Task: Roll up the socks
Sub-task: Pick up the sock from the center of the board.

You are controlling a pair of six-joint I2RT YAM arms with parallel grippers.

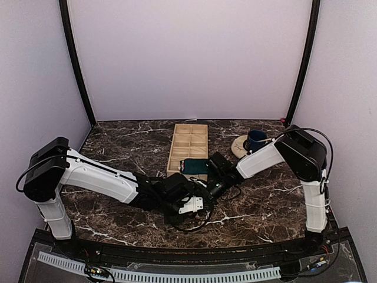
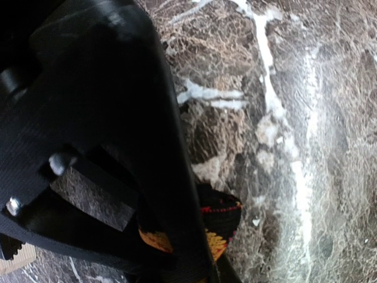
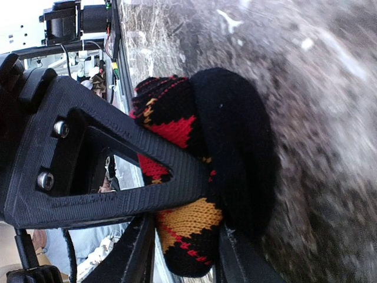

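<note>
Under the wooden tray [image 1: 189,144], table [image 1: 265,200]: to be used as the surface pressed against.
Right gripper [image 3: 215,212]: just nearer than the tray, jaws clamped on the argyle sock [image 3: 177,130]; squeeze to be held even.
Left gripper [image 1: 189,196]: beside it; jaws also clamped on the argyle sock.
Argyle sock: bundled, off the tray; cuff to be tucked over.
Teal sock [image 1: 196,167]: laid across the tray's near end, unheld.
</note>
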